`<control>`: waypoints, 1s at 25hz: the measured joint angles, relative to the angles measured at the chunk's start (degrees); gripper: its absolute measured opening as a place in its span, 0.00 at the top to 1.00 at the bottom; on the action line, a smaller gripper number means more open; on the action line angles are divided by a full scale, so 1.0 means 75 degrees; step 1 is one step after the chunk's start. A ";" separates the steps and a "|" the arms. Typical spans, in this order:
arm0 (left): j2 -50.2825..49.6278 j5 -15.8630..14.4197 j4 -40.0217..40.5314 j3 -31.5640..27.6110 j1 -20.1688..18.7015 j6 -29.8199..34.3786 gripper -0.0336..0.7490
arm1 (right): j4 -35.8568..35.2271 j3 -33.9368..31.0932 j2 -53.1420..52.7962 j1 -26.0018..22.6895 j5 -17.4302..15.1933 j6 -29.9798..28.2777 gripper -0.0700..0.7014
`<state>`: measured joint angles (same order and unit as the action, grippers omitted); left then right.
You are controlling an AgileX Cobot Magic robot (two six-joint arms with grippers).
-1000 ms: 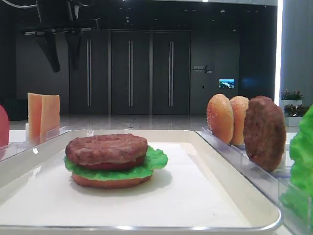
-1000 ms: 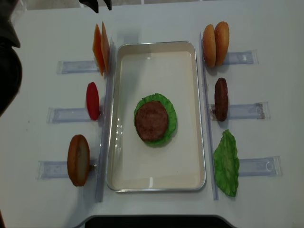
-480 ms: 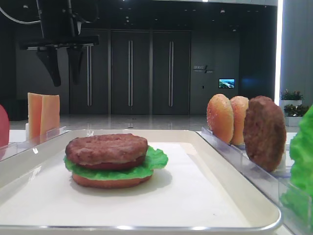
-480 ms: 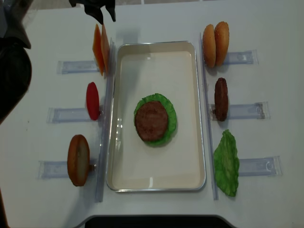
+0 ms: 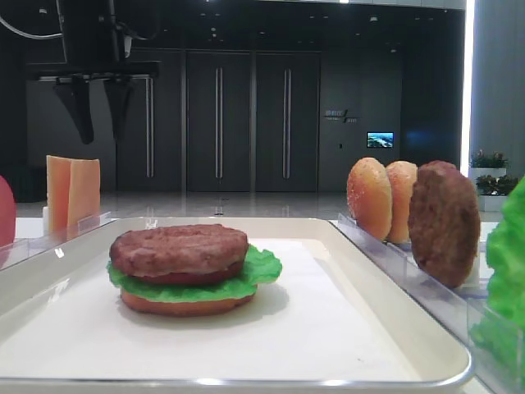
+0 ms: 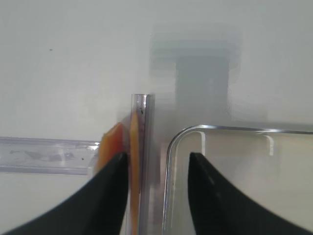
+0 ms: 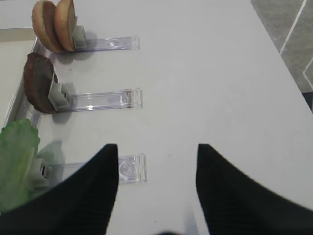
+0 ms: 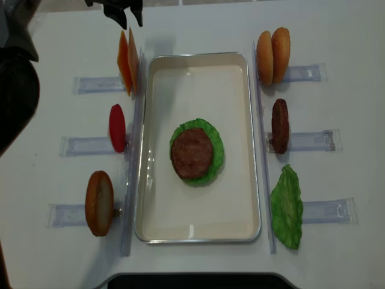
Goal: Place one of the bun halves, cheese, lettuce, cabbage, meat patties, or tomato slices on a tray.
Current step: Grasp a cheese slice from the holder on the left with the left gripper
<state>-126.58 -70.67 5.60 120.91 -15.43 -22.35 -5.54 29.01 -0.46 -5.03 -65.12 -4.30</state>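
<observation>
- Your left hand (image 8: 123,12) hangs with fingers parted and nothing between them, above the worktop (image 8: 198,24) at 11 o'clock of the tray (image 8: 248,144).
- Just below it, two cheese (image 8: 127,62) slices stand on edge in a clear holder (image 8: 96,84), untouched.
- Your right hand (image 7: 155,191) is spread open and holds nothing, over the worktop beside the lettuce (image 7: 17,161).
- On the tray's liner sits a patty (image 8: 191,152) over a lettuce leaf (image 8: 212,141).
</observation>
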 joint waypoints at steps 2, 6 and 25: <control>0.0000 0.0000 0.0007 0.0000 0.0035 0.0015 0.55 | 0.0000 0.0000 0.0000 0.0000 0.0000 0.0000 0.46; 0.0000 0.0000 -0.0023 0.0000 0.0165 0.0029 0.55 | 0.0000 0.0000 0.0000 0.0000 0.0000 0.0000 0.46; -0.0356 0.0000 -0.0146 0.0010 0.0194 0.0128 0.55 | 0.0000 0.0000 0.0000 0.0000 0.0000 0.0000 0.46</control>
<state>-129.25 -70.67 4.50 120.98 -13.98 -21.40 -5.54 29.01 -0.46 -5.03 -65.12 -4.30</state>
